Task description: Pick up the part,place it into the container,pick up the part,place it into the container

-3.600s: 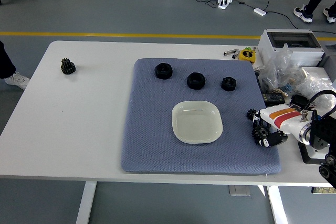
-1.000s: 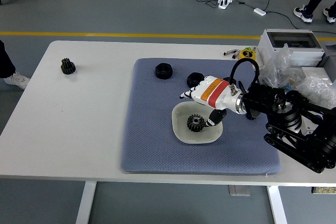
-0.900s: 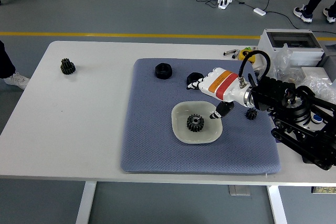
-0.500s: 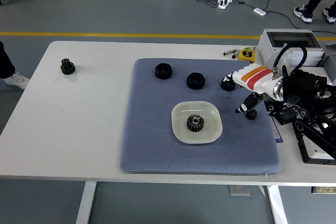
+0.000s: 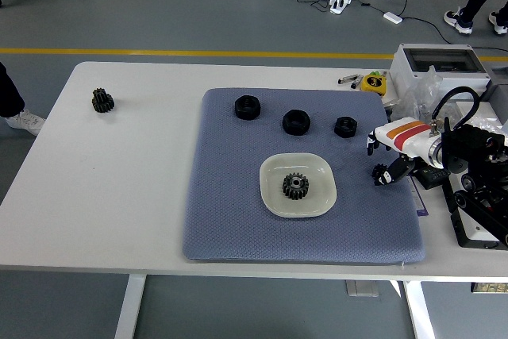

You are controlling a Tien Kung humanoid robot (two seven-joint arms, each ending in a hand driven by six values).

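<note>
- The right hand (image 5: 386, 156) hovers right of the dish (image 5: 298, 185), fingers loosely spread, grasping nothing.
- A small gear (image 5: 380, 174) sits just beneath its fingertips.
- A larger gear (image 5: 295, 186) lies in the dish.

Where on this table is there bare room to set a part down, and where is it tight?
The white table is bare between the lone gear and the blue mat. The mat's left strip and its front below the dish are free. It is crowded at the right edge: right hand, small gear, clutter.

1 gear (image 5: 295, 186) lies in the dish (image 5: 274, 196); right hand (image 5: 390, 148) hovers at mat's (image 5: 230, 212) right edge.
</note>
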